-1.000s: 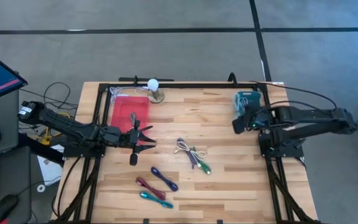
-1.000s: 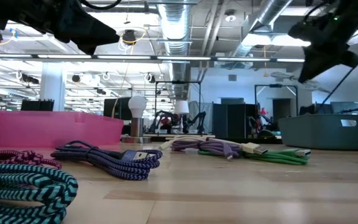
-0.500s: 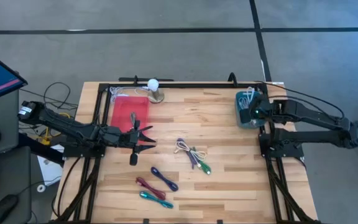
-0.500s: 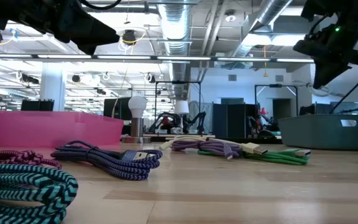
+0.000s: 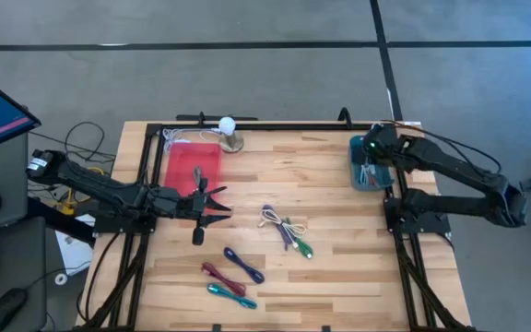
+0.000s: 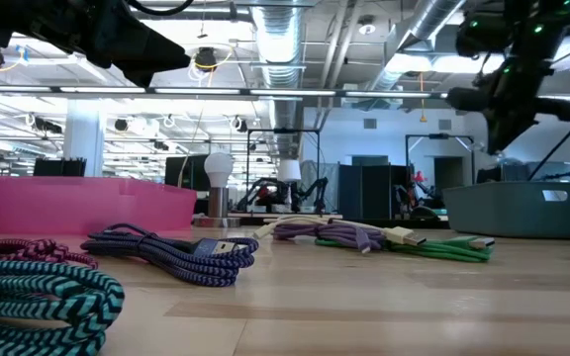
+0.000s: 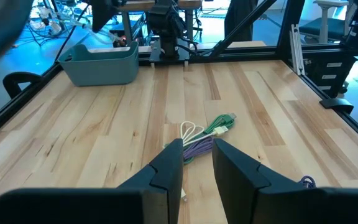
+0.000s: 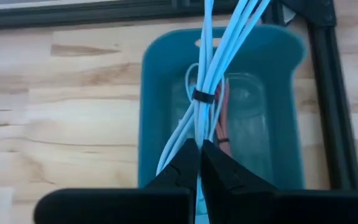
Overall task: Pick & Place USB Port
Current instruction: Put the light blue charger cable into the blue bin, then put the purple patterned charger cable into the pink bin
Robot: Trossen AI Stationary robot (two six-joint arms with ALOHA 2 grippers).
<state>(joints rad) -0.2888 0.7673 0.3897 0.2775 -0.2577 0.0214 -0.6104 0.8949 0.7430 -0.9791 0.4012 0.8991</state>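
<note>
The right gripper [image 8: 199, 163] has its fingers pinched on a pale blue cable [image 8: 205, 81] directly above the teal bin [image 8: 154, 81], release pending; several cables [image 5: 284, 229] remain on the counter [image 5: 321, 277]. The left gripper [image 7: 197, 163] waits, fingers slightly parted.

Even, bright overhead light; the counter [image 5: 330, 231] shows only soft, faint shadows. In the low view ceiling strip lights glare and the nearest teal cable [image 6: 28, 297] is sharp. The wrist views are slightly soft near the lens.

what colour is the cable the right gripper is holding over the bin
Light blue cable, held by the right gripper above the teal bin; clearest in the right wrist view.
</note>
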